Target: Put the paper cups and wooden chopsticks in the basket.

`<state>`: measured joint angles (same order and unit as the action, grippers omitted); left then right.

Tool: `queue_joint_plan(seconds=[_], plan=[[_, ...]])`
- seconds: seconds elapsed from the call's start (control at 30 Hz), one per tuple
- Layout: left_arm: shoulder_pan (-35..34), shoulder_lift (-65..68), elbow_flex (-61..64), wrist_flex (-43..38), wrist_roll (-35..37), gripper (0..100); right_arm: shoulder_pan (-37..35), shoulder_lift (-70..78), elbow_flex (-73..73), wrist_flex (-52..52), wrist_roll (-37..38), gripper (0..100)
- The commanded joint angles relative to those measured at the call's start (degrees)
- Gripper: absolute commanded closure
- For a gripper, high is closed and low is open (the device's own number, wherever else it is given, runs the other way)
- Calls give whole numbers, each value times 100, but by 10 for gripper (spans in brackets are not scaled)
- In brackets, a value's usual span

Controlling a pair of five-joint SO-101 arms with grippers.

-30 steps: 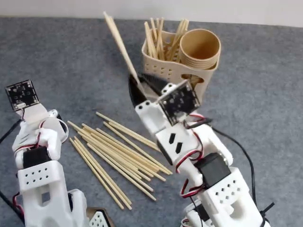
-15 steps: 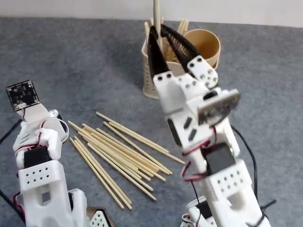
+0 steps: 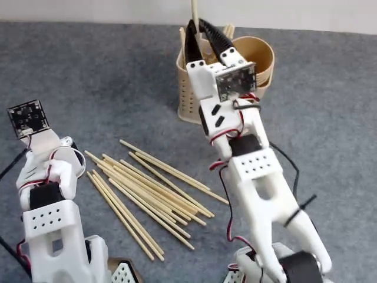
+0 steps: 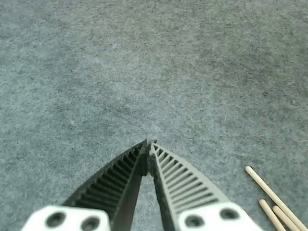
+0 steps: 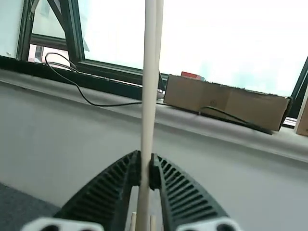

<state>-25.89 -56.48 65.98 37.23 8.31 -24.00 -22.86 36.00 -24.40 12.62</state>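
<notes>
High: right gripper (image 3: 199,28) directly above basket (image 3: 188,97), pinching held chopstick (image 3: 194,8) upright; paper cups (image 3: 254,56) nested inside basket; loose chopsticks (image 3: 147,191) on grey surface (image 3: 88,65), well apart from basket | Left wrist: left gripper (image 4: 148,150) pressed together over surface, loose chopsticks' ends near | Right wrist: right gripper clamped on held chopstick, stick vertical.

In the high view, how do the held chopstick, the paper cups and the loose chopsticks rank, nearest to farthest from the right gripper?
1. Held chopstick: upright, clamped in the right gripper.
2. Paper cups: in the basket, beside the gripper.
3. Loose chopsticks: lying on the table, away from the basket.
</notes>
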Motion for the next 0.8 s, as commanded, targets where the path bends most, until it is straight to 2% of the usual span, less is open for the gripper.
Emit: queue_joint_plan(seconds=[0.0, 0.37, 0.53, 0.77], plan=[[-31, -101, -66, -105, 44, 968, 101, 259, -338, -338, -53, 993], [-31, -101, -66, -105, 35, 968, 198, 620, -347, -321, -53, 991], [-31, -101, -66, -105, 35, 968, 198, 576, -312, -312, -53, 904], [-40, -101, -66, -105, 35, 968, 198, 558, -295, -303, -53, 896]])
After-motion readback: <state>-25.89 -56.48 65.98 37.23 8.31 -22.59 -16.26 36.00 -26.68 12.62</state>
